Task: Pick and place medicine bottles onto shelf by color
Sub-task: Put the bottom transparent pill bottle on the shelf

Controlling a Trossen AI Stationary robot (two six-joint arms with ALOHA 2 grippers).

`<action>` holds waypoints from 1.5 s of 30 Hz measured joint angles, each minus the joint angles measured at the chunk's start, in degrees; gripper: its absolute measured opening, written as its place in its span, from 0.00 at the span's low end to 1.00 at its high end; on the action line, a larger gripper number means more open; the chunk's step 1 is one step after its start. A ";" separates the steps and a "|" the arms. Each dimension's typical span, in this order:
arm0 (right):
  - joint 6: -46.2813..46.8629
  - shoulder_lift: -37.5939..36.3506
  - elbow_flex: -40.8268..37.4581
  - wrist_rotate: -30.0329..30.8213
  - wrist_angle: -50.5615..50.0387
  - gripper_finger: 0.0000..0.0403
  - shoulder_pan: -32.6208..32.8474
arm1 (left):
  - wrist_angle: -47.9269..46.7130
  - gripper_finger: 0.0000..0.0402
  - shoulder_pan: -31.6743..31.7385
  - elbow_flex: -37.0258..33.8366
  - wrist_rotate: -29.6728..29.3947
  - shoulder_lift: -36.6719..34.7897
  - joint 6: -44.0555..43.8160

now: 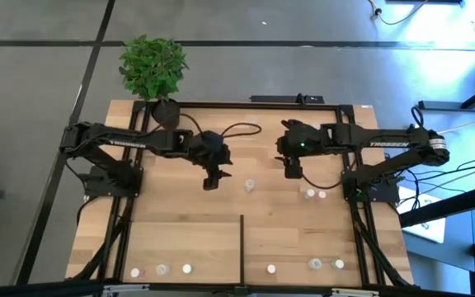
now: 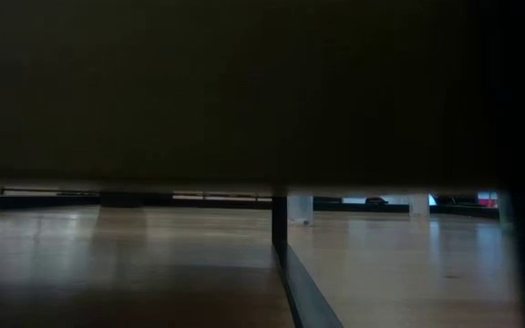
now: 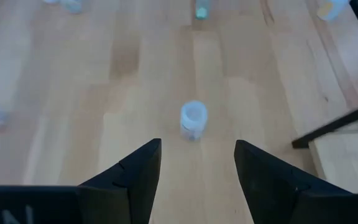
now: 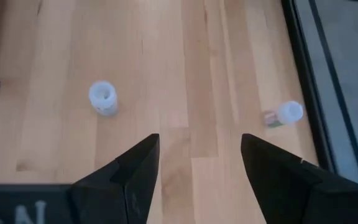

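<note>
My left gripper (image 1: pixel 213 179) (image 3: pixel 197 168) hangs open over the middle of the table. One small whitish medicine bottle (image 3: pixel 193 119) (image 1: pixel 249 186) stands upright just ahead of its fingertips, outside the gap. My right gripper (image 1: pixel 291 171) (image 4: pixel 199 165) is open too, over the table's right half, with nothing between its fingers. Ahead of it two bottles stand upright. Two more bottles (image 1: pixel 316 195) stand right of centre. The shelf (image 1: pixel 188 239), with its black divider (image 1: pixel 242 239), lies along the near edge and carries several bottles (image 1: pixel 162 269) (image 1: pixel 315 264).
A potted green plant (image 1: pixel 152 70) stands at the far left corner. Black rails (image 1: pixel 361 231) run along the table's sides, and cables (image 1: pixel 237 130) lie on the far part. The low view is mostly dark, showing the shelf's boards and divider (image 2: pixel 279 228) and a few bottles beyond.
</note>
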 joint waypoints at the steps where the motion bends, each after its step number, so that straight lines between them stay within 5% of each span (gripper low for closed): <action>1: -0.26 0.09 0.00 0.03 -0.09 0.57 -0.16 | 2.26 0.49 0.24 -1.69 1.13 0.00 0.60; 6: 0.20 0.37 0.00 0.05 0.38 0.57 -0.74 | 15.86 0.49 0.83 -9.56 7.11 0.00 0.98; 17: 0.20 0.37 0.00 0.05 2.13 0.57 -0.76 | 35.15 0.49 0.13 -15.60 7.15 3.39 1.03; 25: 0.28 0.37 0.00 0.05 2.43 0.57 -0.76 | 34.54 0.49 -1.05 -11.78 7.04 10.95 2.50; 45: 0.09 0.37 0.00 0.03 2.45 0.57 -0.74 | 34.99 0.49 -1.39 -11.74 1.99 11.65 1.65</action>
